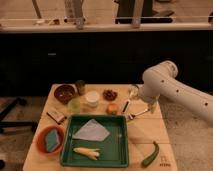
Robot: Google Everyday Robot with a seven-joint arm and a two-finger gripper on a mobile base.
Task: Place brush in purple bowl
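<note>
Scanning from the front edge: long green vegetable (150,155) lies front right on the wooden table (145,132); green tray (115,145) sits front centre, holding a pale sheet (92,131) and a yellowish item (86,151); orange bowl (38,142) is left of the tray, with a blue sponge (51,140) inside; small tan block (56,116) is just behind that bowl.

Mid table: orange lump (113,108) just past the tray's far edge; pale fork-like utensil (138,114) to its right; my gripper (146,105) hangs over the right side of the table, just beside that utensil, fingers spread wide and clamped on nothing; brush (128,100) lies on the table just left of my gripper, whitish head toward the back, dark handle angled toward the tray; can't tell if I'm touching it.

Back row: green cup (74,105); white cup (92,97); small dish of dark red bits (109,94); dark can (80,86); purple bowl (64,93) at back left, well apart from the brush; dark cabinet front (100,55) behind the table.
</note>
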